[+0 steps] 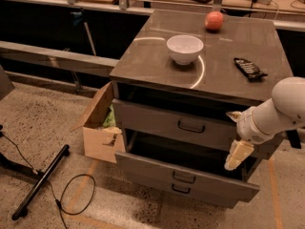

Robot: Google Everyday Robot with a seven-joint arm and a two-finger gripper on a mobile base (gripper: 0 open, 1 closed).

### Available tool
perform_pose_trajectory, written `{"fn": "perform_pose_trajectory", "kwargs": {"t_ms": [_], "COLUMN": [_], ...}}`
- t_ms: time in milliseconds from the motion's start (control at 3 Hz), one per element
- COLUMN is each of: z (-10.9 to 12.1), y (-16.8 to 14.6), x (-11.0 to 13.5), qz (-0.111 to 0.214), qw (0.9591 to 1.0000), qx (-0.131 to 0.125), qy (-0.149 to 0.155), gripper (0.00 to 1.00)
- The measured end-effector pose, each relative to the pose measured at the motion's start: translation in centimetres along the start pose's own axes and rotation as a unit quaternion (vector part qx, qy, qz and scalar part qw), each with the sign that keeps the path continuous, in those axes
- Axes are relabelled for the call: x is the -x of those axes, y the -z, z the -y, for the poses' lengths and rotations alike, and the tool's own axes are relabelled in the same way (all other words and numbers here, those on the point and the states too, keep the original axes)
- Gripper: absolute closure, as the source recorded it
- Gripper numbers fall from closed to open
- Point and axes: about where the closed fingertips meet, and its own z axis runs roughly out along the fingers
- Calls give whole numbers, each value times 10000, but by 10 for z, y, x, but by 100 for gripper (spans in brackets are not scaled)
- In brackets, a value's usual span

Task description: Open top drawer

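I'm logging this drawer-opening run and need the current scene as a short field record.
top drawer: partly out, dark gap under the cabinet top
gripper: at the top drawer's right end, hanging below its front
lower drawers: stick out further
cabinet top: white bowl, red fruit, dark flat object
cardboard box: floor, left of cabinet

One cabinet (pixel 143 68) has three drawers: one top drawer (pixel 152 120) and two lower drawers (pixel 143 166). There are three handles (pixel 190 126), one on each. Its tabletop (pixel 228 87) carries three things: one bowl (pixel 185 48), one red fruit (pixel 214 20) and one dark flat object. One box (pixel 97 142) and one cable (pixel 71 199) are on the floor. One pincer (pixel 237 144) hangs at the top drawer's right end.
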Motion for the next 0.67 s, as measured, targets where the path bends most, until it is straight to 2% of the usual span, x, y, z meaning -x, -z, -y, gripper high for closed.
{"fn": "perform_pose_trajectory", "kwargs": {"t_ms": [333, 667], "z": [0, -4], "y": [-9, -11], "x": [-1, -3], "qz": [-13, -16], "qw": [10000, 9999], "qx": [71, 145], "qy": [51, 80], "gripper": [18, 41]}}
